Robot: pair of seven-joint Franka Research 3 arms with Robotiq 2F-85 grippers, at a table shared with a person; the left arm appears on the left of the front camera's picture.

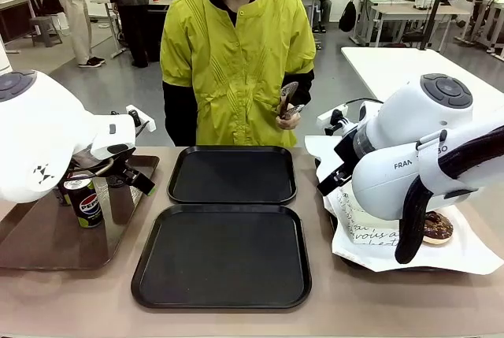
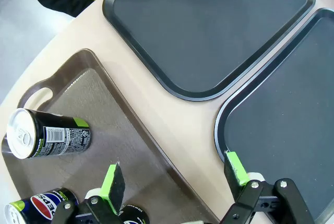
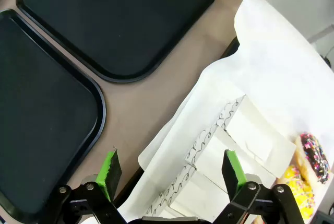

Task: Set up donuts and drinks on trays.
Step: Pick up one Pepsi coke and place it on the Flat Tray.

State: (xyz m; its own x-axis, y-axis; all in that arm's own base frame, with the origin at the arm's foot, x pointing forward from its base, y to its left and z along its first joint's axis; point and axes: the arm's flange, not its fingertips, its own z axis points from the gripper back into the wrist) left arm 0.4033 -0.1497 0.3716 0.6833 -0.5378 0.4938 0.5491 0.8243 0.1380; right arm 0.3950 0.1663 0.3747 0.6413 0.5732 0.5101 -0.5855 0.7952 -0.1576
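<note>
Drinks: slim dark Pepsi cans (image 2: 49,139) on glossy brown handled tray (image 2: 104,109), left; likely stiff, slippery; grasp mid-body.
Donuts: iced ring donuts (image 3: 312,157) on white paper (image 3: 271,67), right; soft, icing fragile; pinch sides gently.
Left gripper (image 2: 174,174): wide apart, empty.
Right gripper (image 3: 171,169): wide apart, empty.

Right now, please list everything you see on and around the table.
black trays: two, matte black, empty, table middle.
brown tray: one, glossy brown, robot's left.
Pepsi cans: three seen, dark, on the brown tray.
white paper: one, white, robot's right.
paper sleeves: several, white, on the paper.
donuts: two seen, chocolate and yellow, on the paper.
person: one, yellow-green jacket, far side.
left gripper: open, black, green pads, over brown tray's edge.
right gripper: open, over the sleeves.
</note>
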